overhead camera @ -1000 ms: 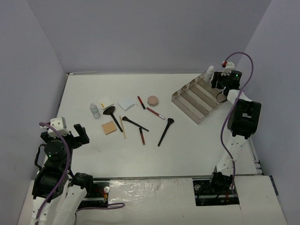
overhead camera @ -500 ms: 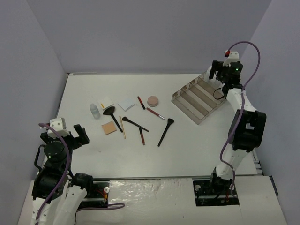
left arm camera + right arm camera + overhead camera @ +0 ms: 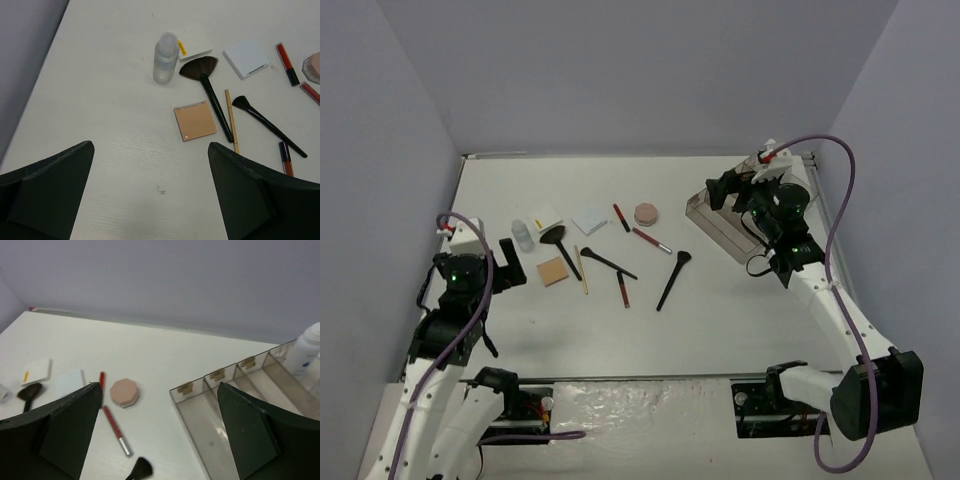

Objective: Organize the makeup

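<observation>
The makeup lies spread on the white table: a clear bottle (image 3: 523, 235), a white pad (image 3: 548, 218), a pale-blue pad (image 3: 589, 221), a tan pad (image 3: 553, 272), a fan brush (image 3: 560, 248), a wooden pencil (image 3: 581, 270), two more black brushes (image 3: 608, 264) (image 3: 673, 280), red pencils (image 3: 622, 289) (image 3: 652, 241) and a pink compact (image 3: 646, 214). My left gripper (image 3: 502, 262) is open and empty, left of the tan pad (image 3: 195, 120). My right gripper (image 3: 724, 188) is open and empty above the left end of the tray (image 3: 713, 226). A white-capped bottle (image 3: 306, 351) stands in the tray's far end.
The smoky tray (image 3: 200, 410) has several long compartments, and the ones in view are empty apart from the bottle. Grey walls close in the table at the left, back and right. Bare table lies between the makeup and the near edge.
My left arm has reached forward to the left of the makeup. My right arm has swung from the tray's far end to above its left end.
</observation>
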